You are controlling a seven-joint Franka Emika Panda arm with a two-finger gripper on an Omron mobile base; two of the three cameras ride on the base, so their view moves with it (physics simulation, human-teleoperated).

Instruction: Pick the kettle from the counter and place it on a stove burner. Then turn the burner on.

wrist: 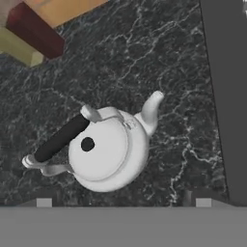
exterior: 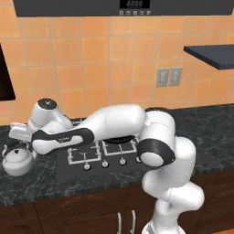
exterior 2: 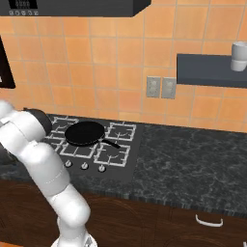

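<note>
Poised above the kettle, the two-finger gripper [wrist: 123,202] shows its small dark tips set wide apart at the bottom of the hand view, with nothing between them. From where I stand the white arm [exterior: 114,125] stretches low and far to the left across the stove, its hand hanging over the counter's left end.

Going down by size: the dark grey-black marbled stone counter [exterior 2: 193,164] runs the whole width above the brown wooden cabinets [exterior 2: 183,222]. Set into it is the black stove with white grates [exterior 2: 113,154], a row of small round knobs [exterior: 104,163] along its front edge. A flat black frying pan [exterior 2: 85,132] sits across the burners at the stove's middle (so those are taken).

The small squat silver-white metal kettle [exterior: 18,160] stands upright on the counter just left of the stove's left edge, near the counter's front. In the hand view its dark arched handle [wrist: 61,138] lies across the lid toward the left, its spout [wrist: 152,108] pointing toward the stove side.

I'd judge this the approach for the pick, nothing lifted yet. Next the hand must shift and turn as it lowers, and line its fingers across that handle before closing, then carry the kettle to a free burner.
</note>
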